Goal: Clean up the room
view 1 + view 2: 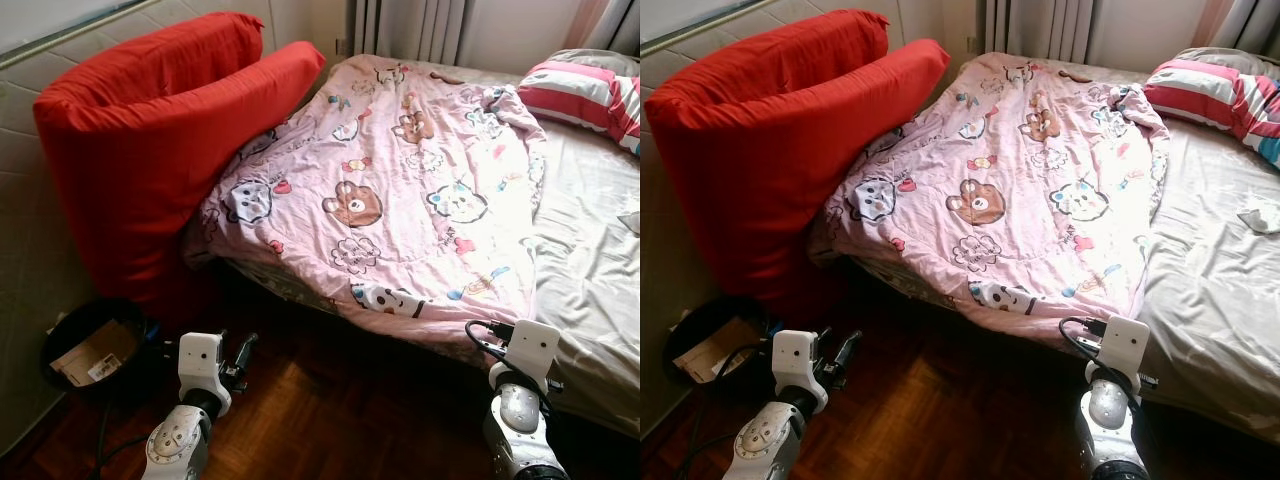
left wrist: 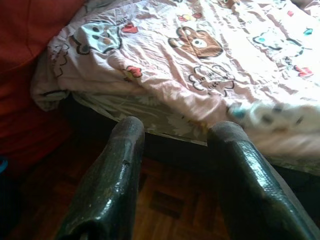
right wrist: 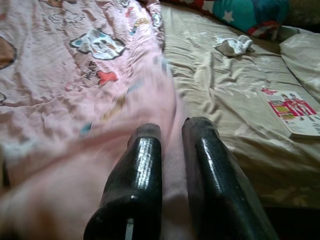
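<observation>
A pink cartoon-print blanket (image 1: 400,180) lies crumpled over the left half of the bed, and its edge hangs over the near side. My right gripper (image 3: 174,125) is at that hanging edge near the bed's front, its fingers close together, with blurred pink cloth just beyond the tips. My left gripper (image 2: 177,132) hovers low over the wooden floor (image 1: 340,420) short of the bed, fingers apart and holding nothing. In the left eye view, my left gripper (image 1: 243,350) points toward the dark gap under the bed.
One big folded red cushion leans against the wall at the bed's left. A black bin (image 1: 60,335) holding cardboard sits on the floor below it. On the beige sheet (image 1: 590,250) lie a striped pillow (image 1: 580,90), a white cloth (image 3: 232,45) and a book (image 3: 295,112).
</observation>
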### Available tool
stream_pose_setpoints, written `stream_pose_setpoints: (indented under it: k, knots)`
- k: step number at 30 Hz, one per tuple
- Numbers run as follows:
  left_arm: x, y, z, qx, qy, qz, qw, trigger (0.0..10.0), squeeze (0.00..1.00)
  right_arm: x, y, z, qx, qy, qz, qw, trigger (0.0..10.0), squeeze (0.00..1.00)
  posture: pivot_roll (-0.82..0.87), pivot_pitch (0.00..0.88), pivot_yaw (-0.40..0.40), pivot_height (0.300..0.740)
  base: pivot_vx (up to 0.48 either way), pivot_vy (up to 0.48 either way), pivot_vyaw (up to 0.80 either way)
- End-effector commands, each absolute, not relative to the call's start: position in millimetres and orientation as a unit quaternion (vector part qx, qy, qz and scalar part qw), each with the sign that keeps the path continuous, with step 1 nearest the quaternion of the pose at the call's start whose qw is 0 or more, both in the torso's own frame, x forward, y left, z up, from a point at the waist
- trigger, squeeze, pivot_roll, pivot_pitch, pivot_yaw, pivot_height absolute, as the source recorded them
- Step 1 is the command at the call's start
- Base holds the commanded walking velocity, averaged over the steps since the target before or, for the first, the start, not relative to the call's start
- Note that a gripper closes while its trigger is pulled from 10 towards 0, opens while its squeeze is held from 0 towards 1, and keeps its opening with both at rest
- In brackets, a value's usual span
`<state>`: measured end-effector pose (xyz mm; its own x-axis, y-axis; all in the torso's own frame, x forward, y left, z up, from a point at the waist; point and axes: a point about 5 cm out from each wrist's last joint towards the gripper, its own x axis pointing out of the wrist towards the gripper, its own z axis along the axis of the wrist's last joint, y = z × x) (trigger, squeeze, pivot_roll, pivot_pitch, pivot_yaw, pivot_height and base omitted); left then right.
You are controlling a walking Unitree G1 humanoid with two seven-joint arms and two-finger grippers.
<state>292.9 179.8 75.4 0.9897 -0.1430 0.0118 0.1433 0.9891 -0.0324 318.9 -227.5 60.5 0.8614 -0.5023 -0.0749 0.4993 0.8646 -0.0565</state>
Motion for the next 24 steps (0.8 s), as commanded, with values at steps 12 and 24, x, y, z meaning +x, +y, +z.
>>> stream_pose_setpoints:
  k: [12, 24]
  knots:
    - [287, 185, 57, -0.021, 0.037, -0.069, 0.997, 10.0, 0.00, 306, -215, 25, -0.019, 0.156, -0.198, 0.968, 10.0, 0.00, 0.03, 0.197, 0.044, 0.740, 0.000, 0.000, 0.00]
    - [262, 200, -8, -0.039, 0.196, -0.026, 0.980, 10.0, 0.00, 213, -201, -65, 0.009, 0.390, -0.097, 0.915, 10.0, 0.00, 0.02, 0.190, 0.037, 0.740, 0.000, 0.000, 0.00]
